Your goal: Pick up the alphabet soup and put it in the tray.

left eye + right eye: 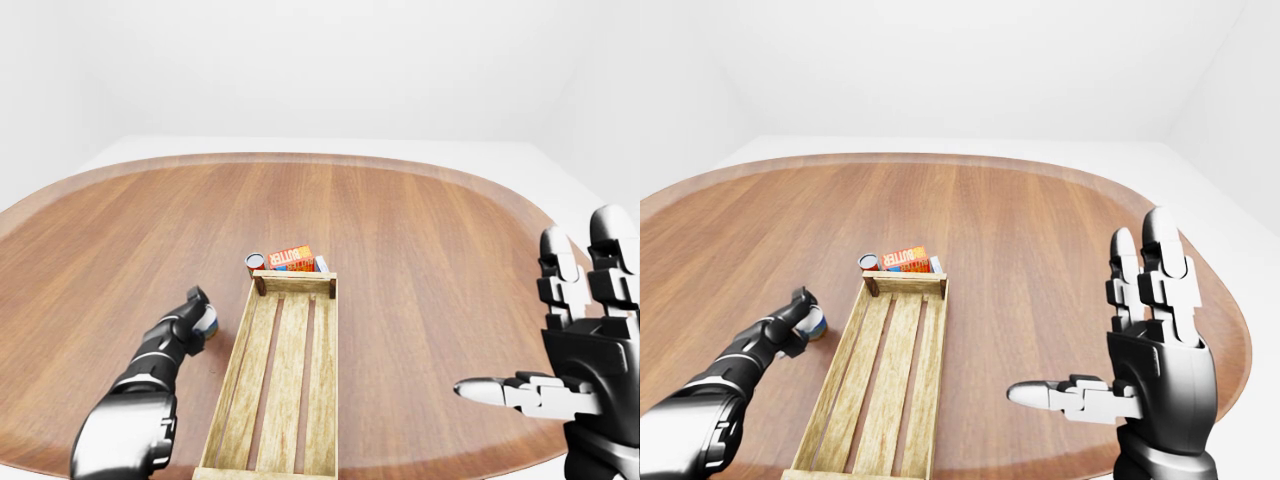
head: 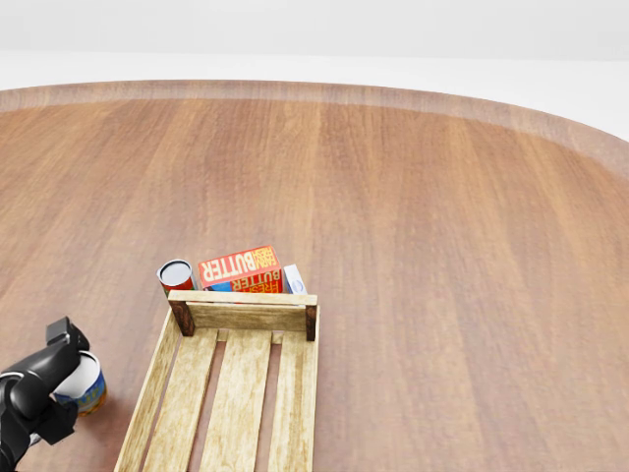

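On the wooden bench (image 2: pixel 442 246), a slatted wooden tray (image 2: pixel 236 393) is seen near the bottom of the head view, its long side running up the picture, with nothing lying in it. Just beyond its upper end wall, a red can (image 2: pixel 176 276) is stood upright beside a butter box (image 2: pixel 241 267), and a small blue-and-white carton (image 2: pixel 294 278) is tucked at the box's right end. The soup (image 2: pixel 86 385), a can with a white top and a blue and orange label, is stood on the bench just left of the tray, outside it. The left hand (image 2: pixel 44 379) is placed against the soup, with dark fingers (image 2: pixel 61 337) set about its left side; whether they are closed round it cannot be told. The right hand (image 1: pixel 1150 360) is held up well to the right of the tray, fingers (image 1: pixel 1160 250) spread wide and upright, thumb pointed left, with nothing held.
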Robot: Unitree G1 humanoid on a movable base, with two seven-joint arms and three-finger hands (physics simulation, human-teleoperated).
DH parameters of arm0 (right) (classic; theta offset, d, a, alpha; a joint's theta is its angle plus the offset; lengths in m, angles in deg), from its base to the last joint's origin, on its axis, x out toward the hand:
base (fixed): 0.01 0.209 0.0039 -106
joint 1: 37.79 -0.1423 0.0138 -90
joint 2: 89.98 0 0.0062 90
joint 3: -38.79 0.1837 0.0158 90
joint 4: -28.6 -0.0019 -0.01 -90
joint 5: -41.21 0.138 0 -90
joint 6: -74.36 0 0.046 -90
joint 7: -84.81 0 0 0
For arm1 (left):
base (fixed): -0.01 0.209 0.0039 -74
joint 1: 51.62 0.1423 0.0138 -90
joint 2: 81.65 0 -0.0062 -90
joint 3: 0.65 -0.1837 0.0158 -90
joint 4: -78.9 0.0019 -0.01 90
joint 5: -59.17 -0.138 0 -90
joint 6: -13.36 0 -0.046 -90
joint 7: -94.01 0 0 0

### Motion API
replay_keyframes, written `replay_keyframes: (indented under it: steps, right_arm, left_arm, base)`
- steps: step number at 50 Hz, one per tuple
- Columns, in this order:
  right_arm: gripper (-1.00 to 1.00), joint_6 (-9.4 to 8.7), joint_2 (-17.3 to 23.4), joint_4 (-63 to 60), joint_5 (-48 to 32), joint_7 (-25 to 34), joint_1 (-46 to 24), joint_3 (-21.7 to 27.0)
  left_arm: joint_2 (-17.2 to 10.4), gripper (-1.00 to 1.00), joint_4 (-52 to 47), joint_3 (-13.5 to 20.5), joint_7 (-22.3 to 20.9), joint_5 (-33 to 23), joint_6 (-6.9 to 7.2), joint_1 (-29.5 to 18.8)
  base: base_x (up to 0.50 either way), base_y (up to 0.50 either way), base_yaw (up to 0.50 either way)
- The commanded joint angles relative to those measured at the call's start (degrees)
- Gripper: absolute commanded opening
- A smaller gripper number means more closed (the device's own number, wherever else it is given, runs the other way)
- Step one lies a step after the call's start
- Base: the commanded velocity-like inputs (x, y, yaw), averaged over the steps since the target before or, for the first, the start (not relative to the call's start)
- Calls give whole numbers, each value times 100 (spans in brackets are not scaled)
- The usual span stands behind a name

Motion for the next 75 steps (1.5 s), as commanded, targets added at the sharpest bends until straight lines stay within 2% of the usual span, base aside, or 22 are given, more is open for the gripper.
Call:
replay_keyframes:
  steps: [1,2,3,7,10,13,16,19,21,24,32,35,37,39,44,47,57,63,65,72,74,75]
  right_arm:
    - [100,0,27,6,-42,-43,-31,-92]
    - [100,0,29,16,-49,-53,-28,-121]
    - [100,0,34,35,-60,-60,-21,-152]
    - [100,0,58,69,-47,-92,-13,-174]
    - [100,0,67,71,-33,-101,2,-182]
    - [100,0,45,171,19,-63,49,-111]
    - [100,0,43,141,8,-66,48,-124]
    - [100,0,37,143,-6,-75,49,-156]
    - [100,0,21,186,-16,-66,97,-188]
    - [100,0,17,167,31,-62,111,-148]
    - [100,0,-4,152,40,-34,146,-146]
    - [100,0,-17,153,61,-19,151,-118]
    - [100,0,-28,162,56,-8,165,-123]
    - [100,0,-40,160,65,7,187,-115]
    - [100,0,-64,146,82,36,192,-61]
    - [100,0,-66,126,31,23,188,-117]
    - [100,0,-25,42,-2,-42,132,-177]
    - [100,0,2,18,7,-74,107,-190]
    - [100,0,2,25,2,-78,117,-212]
    - [100,0,-3,-27,80,-48,114,-105]
    - [100,0,-22,-13,63,-29,130,-122]
    - [100,0,-27,-11,50,-20,143,-138]
  left_arm:
    - [-403,-100,-164,154,221,212,-191,-71]
    - [-455,-100,-184,137,242,219,-190,-95]
    - [-536,-100,-238,180,250,301,-273,-146]
    - [-727,-100,-383,198,212,464,-406,-259]
    - [-848,-100,-531,246,78,636,-408,-335]
    - [-958,-100,-1174,450,-865,1152,-408,-196]
    - [-1064,-100,-2022,525,-1112,1234,-408,23]
    - [-1070,-100,-3261,781,-1808,1435,-408,422]
    - [-1049,-100,-4250,984,-2239,1500,-161,741]
    - [-1006,-100,-5099,1176,-2572,1465,65,991]
    - [-855,-100,-6377,1454,-3213,1509,382,1329]
    - [-815,-100,-6718,1505,-3234,1478,474,1405]
    - [-774,-100,-6884,1517,-3234,1459,438,1491]
    - [-701,-100,-7184,1542,-3234,1476,503,1591]
    - [-541,-100,-7638,1560,-3234,1496,499,1739]
    - [-357,-100,-8244,1556,-3234,1559,585,1908]
    - [166,-100,-9378,1367,-3234,1470,592,2254]
    - [471,-100,-9602,1144,-3234,1290,460,2463]
    - [607,-100,-9763,1075,-3234,1325,544,2461]
    - [918,-100,-9915,746,-3234,1143,426,2653]
    - [1082,-100,-9962,597,-3234,1079,333,2846]
    - [1137,-100,-9954,520,-3234,1002,231,2934]
  base:
    - [0,0,0]
    - [0,0,0]
    - [0,0,0]
    - [0,0,0]
    - [0,0,0]
    - [0,0,0]
    - [0,0,0]
    - [0,0,0]
    - [0,0,0]
    - [0,0,0]
    - [0,0,0]
    - [0,0,0]
    - [0,0,0]
    - [0,0,0]
    - [0,0,0]
    - [0,0,0]
    - [0,0,0]
    - [0,0,0]
    - [0,0,0]
    - [0,0,0]
    - [0,0,0]
    - [0,0,0]
